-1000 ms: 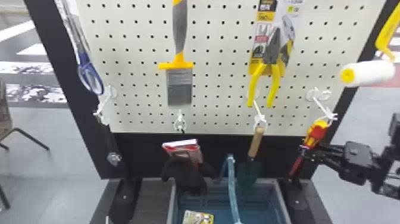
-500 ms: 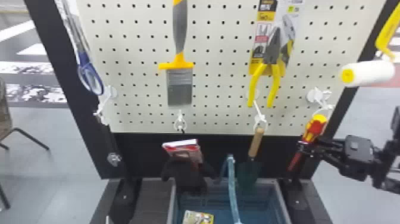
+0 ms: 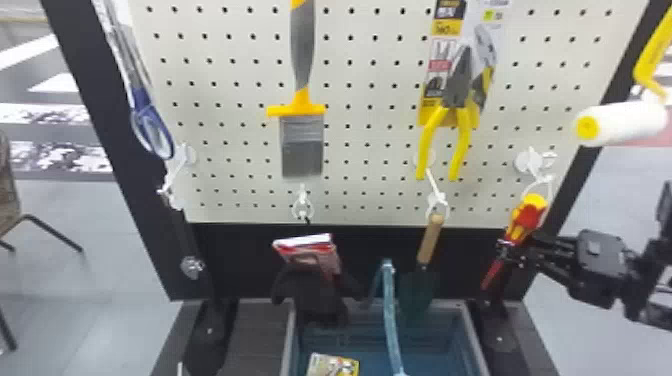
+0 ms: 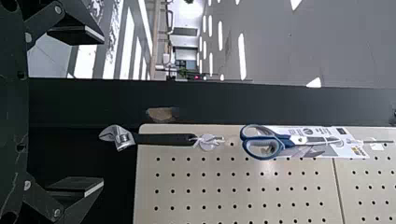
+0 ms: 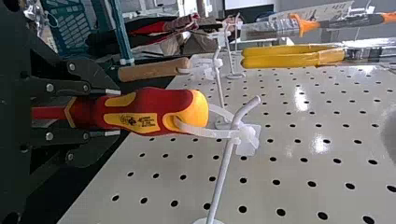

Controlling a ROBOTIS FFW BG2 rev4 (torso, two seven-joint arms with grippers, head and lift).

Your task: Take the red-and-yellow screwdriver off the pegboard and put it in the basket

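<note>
While the right gripper [image 3: 511,248] is clamped on the screwdriver [image 3: 529,216], the tool's loop [image 5: 205,133] runs to the hook [image 5: 220,179] at the lower right of the pegboard [image 3: 370,150]. In the head view the screwdriver leans, its yellow-tipped handle uppermost and its red shaft slanting down toward the left. The right wrist view shows the gripper's two fingers on either side of the red part, with the handle's yellow end sticking out past them toward the hook.

The basket [image 3: 288,345] sits below the board, to the left of the screwdriver and close to it. A packet [image 3: 334,367] lies inside.

The left gripper [image 4: 100,111] has its fingers spread wide, nothing between them. Beyond them, in the left wrist view, a wrench [image 4: 161,139] and the scissors [image 4: 262,141] hang near the board's edge.

Across the head view, the brush [image 3: 302,142] hangs between the scissors and the pliers [image 3: 459,107], its bristles pointing down. Below the pliers hangs the trowel [image 3: 429,242], wooden handle up, near the back of the basket. The roller [image 3: 625,122] is on the far right, higher than the screwdriver and apart from it.
</note>
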